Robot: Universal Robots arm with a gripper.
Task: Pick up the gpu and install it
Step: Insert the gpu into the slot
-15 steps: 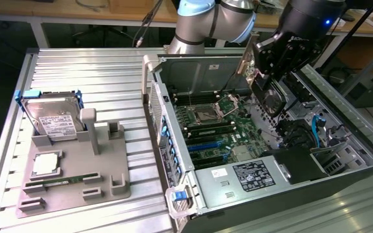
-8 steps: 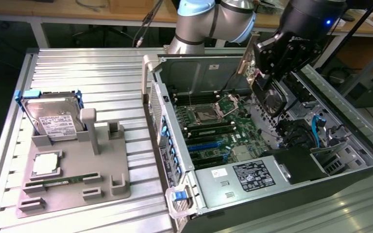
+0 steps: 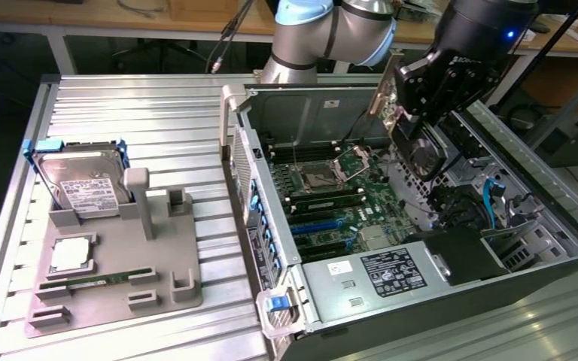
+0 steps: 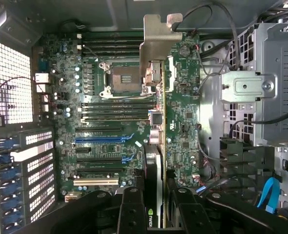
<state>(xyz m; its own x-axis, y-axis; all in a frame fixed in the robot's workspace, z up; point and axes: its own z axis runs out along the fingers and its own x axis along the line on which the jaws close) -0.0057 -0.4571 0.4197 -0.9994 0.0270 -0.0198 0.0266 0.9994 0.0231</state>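
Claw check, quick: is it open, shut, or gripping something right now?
Claw: closed on the thin flat black graphics card with silver metal end bracket, held over the green motherboard in the open computer case.

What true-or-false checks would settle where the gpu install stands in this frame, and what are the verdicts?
1. The gripper is closed on the gpu over the open computer case. True.
2. The gpu is seated in a motherboard slot. False: it hangs above the motherboard, edge-on in the wrist view, with its silver bracket clear of the case.
3. The hard drive stands upright in the grey holder on the exterior view's left. True.
4. The memory stick is plugged into the motherboard. False: it lies in the grey holder, outside the case.
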